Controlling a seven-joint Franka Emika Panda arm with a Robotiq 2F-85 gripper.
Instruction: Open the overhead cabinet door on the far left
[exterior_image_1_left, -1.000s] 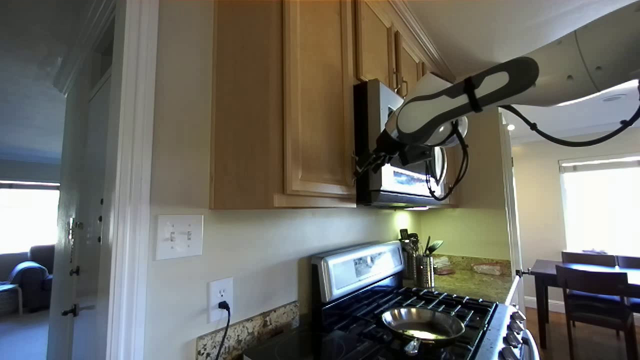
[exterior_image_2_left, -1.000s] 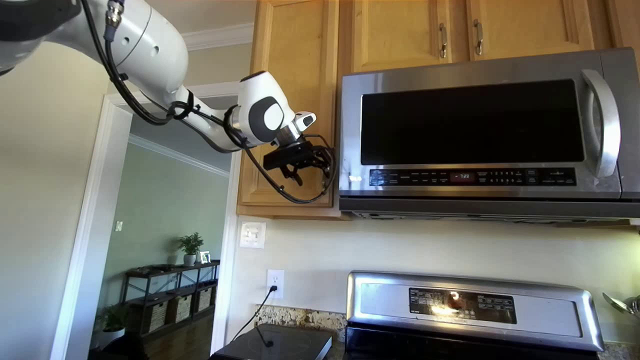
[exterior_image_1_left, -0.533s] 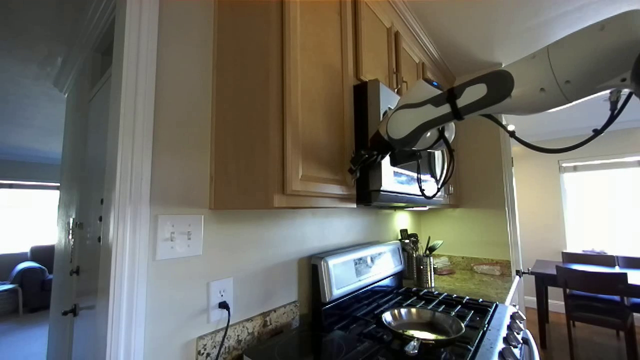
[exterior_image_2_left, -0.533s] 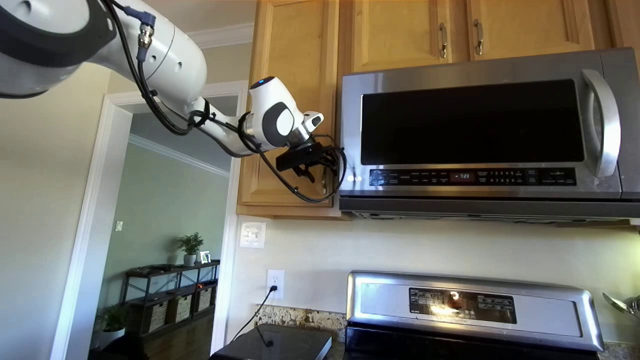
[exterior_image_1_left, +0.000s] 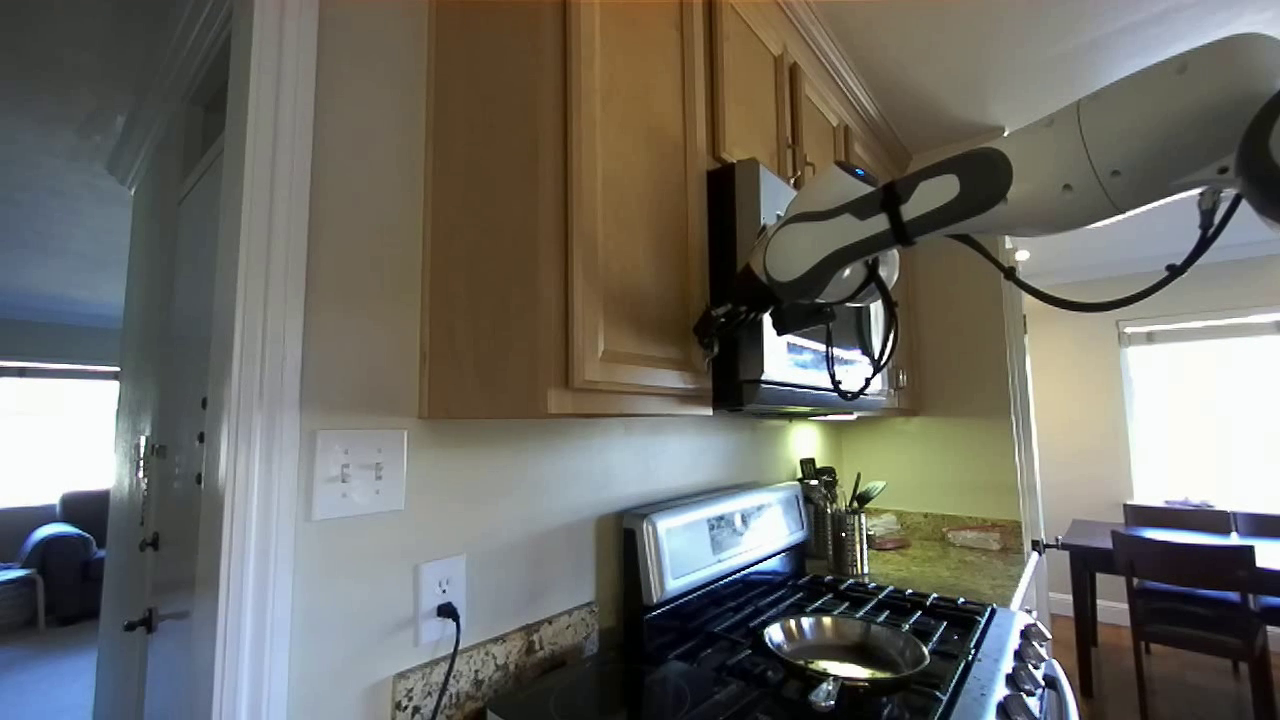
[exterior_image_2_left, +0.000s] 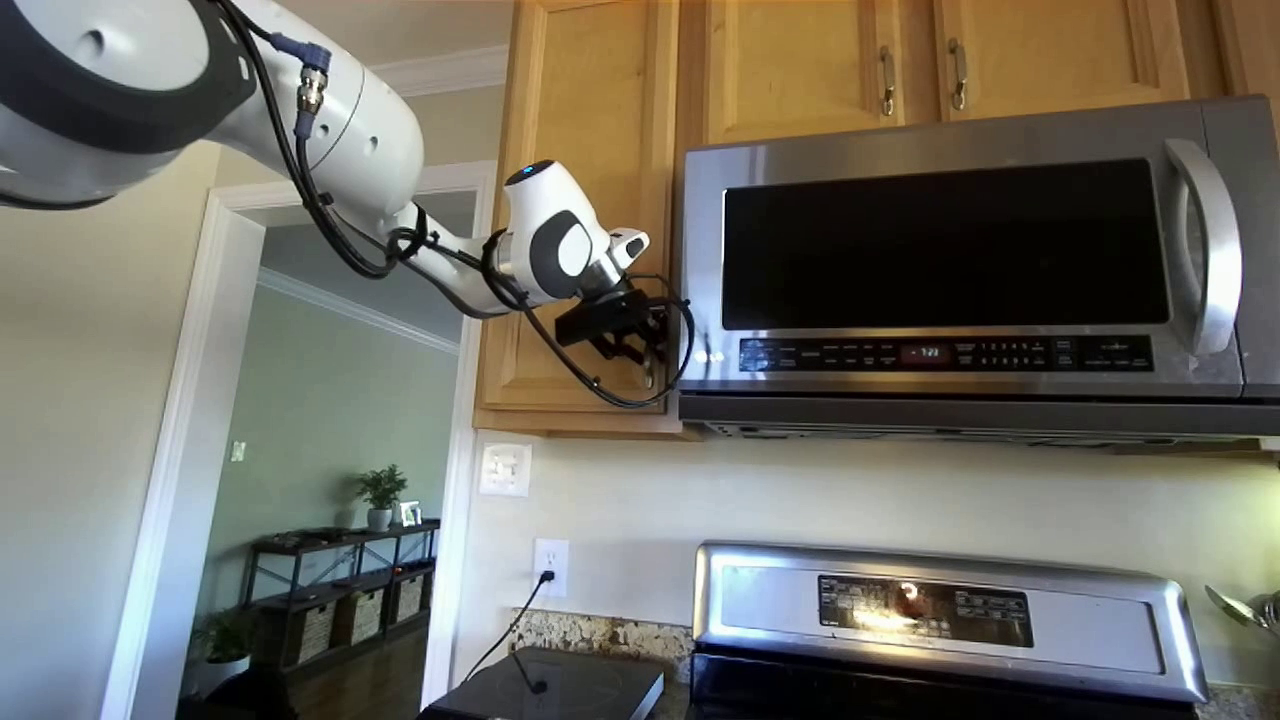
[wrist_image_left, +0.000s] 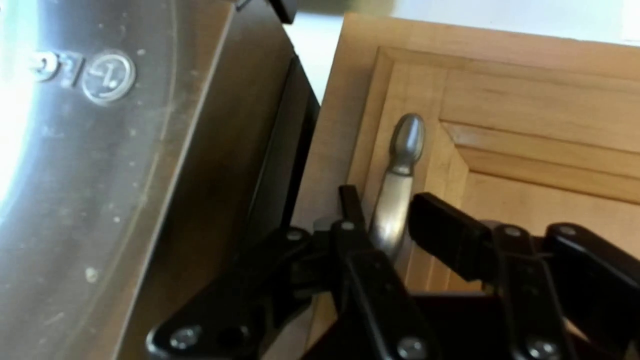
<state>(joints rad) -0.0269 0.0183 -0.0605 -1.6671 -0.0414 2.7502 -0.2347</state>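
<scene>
The far-left overhead cabinet door (exterior_image_1_left: 640, 200) is honey-coloured wood and stands closed against its cabinet; the door (exterior_image_2_left: 600, 110) also shows behind my arm. In the wrist view a slim metal bar handle (wrist_image_left: 406, 140) runs along the door's edge, its near part covered by my fingers. My gripper (wrist_image_left: 385, 194) has one finger on each side of that handle, jaws only partly apart. A strip of wood shows between the left finger and the handle; whether the right finger touches it I cannot tell. In both exterior views my gripper (exterior_image_2_left: 640, 348) is at the door's lower corner.
A steel microwave (exterior_image_2_left: 940, 370) sits close beside the door edge, its dark side panel (wrist_image_left: 225, 150) just left of my fingers. Shorter wood doors (exterior_image_2_left: 800, 70) are above it. Below stands a stove with a pan (exterior_image_1_left: 845, 650). A black cable (exterior_image_2_left: 600, 397) loops under my wrist.
The arm has come closer to the door and the gripper has shifted onto its edge at the handle. My fingers have drawn nearer each other around the handle. The door has not moved.
</scene>
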